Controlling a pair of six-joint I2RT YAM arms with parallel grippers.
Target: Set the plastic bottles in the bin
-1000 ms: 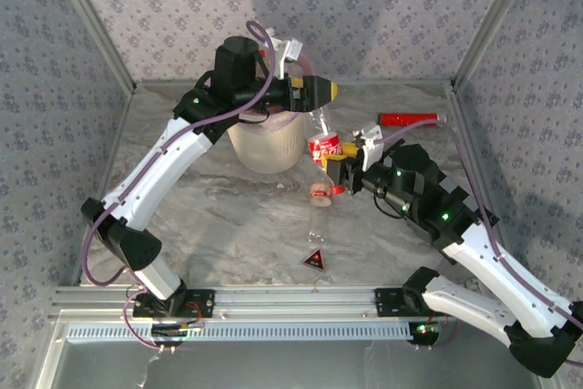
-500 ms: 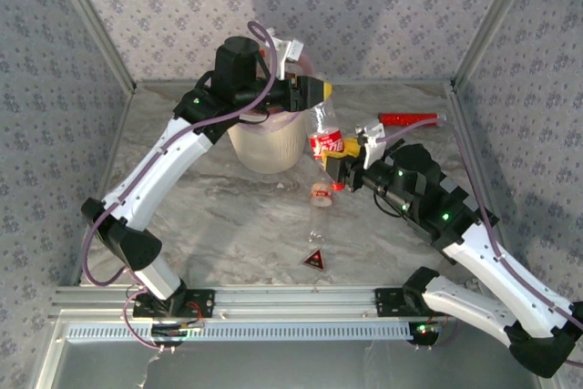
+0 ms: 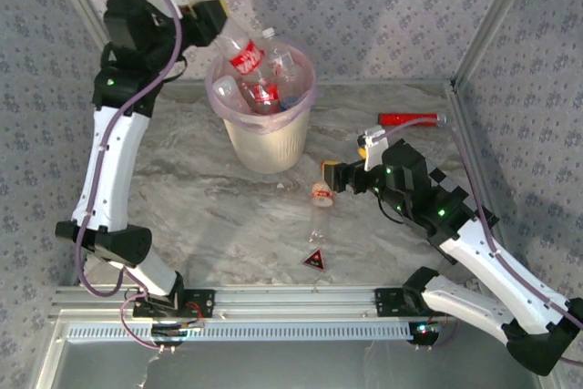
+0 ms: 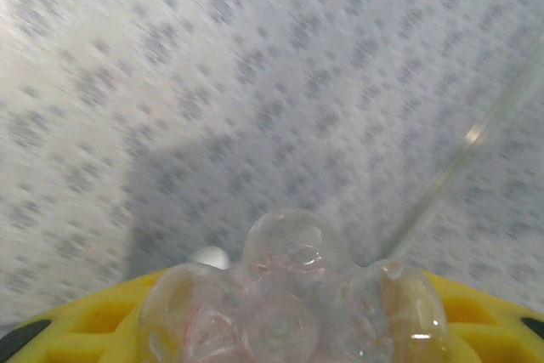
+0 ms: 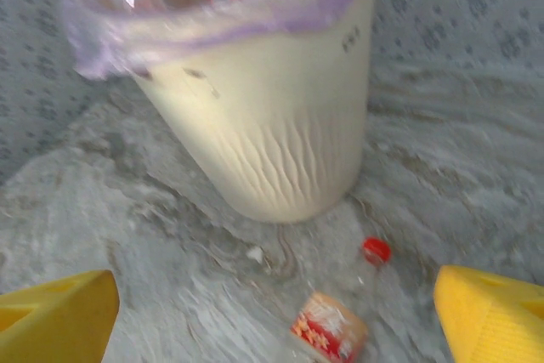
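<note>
One red-labelled bottle (image 3: 243, 55) is up high in the left gripper (image 3: 215, 21). The yellow fingers (image 4: 72, 329) are pinched in on its clear base, and it slants down across the pink-lined rim of the bin (image 3: 264, 145). Inside the bin there's a heap of clear bottles (image 3: 273, 90) piled close to the top, with red labels showing among them.

Over to the other side: the right gripper (image 3: 346, 161) is held well above the table (image 3: 200, 198), jaws spread wide with nothing between them. Just beside it lies a loose bottle (image 3: 321, 194), on its side on the marble. It is near the foot of the bin but apart from it, and the wrist camera shows its red cap pointing toward the bin. A red tube (image 3: 407, 119) lies by the far right edge, and a dark triangle (image 3: 315, 259) sits nearer the arm bases.
</note>
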